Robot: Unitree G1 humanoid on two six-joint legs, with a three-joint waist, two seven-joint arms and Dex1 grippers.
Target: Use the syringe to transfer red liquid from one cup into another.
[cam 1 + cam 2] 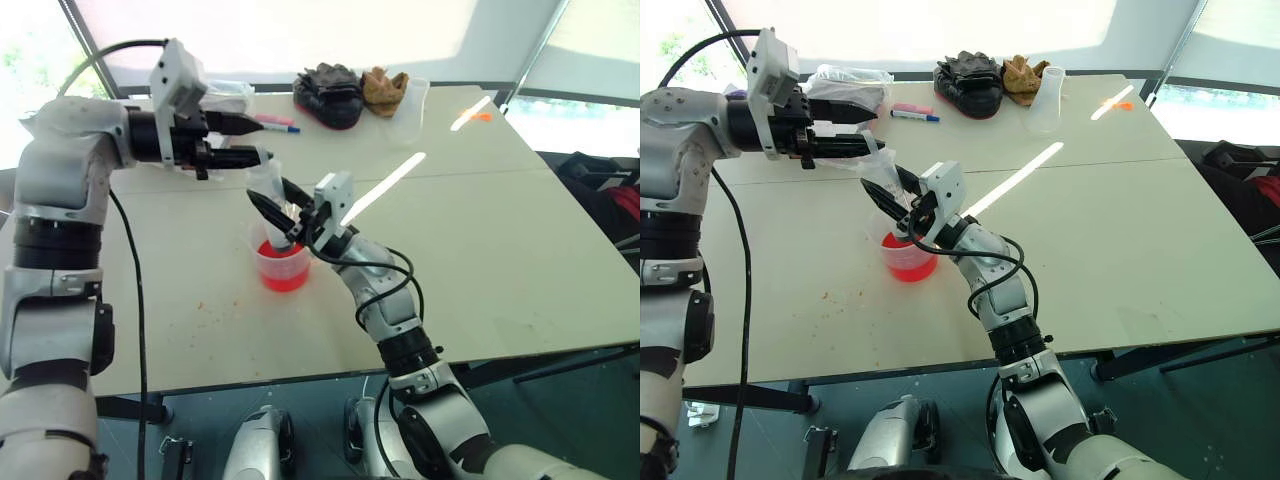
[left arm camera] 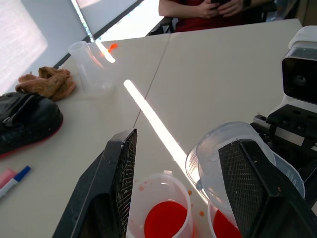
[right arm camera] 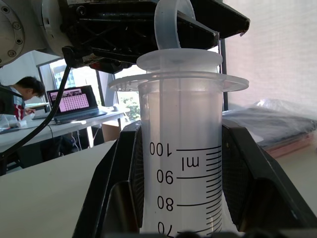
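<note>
The syringe [image 1: 266, 186] stands tilted with its lower end in the shorter, wider cup [image 1: 285, 272], which holds red liquid [image 1: 283, 280]. My right gripper [image 1: 280, 206] is shut on the syringe's clear barrel [image 3: 181, 148] from below. My left gripper [image 1: 256, 140] is open, level, just over the plunger's ringed top [image 3: 173, 20]; its fingers [image 2: 119, 168] stand apart, and the plunger top sits against one of them. The taller cup with a spout [image 2: 143, 198] stands right beside the wide cup, on its far side, and also holds red liquid [image 2: 166, 220].
At the table's far edge lie dark gloves [image 1: 330, 95], a brown cloth [image 1: 385, 88], markers [image 1: 275, 122], a clear empty cup [image 1: 410, 100] and a plastic bag [image 1: 845, 85]. A person [image 2: 208, 9] sits beyond the table's right side. The table's near edge [image 1: 300, 375] is close.
</note>
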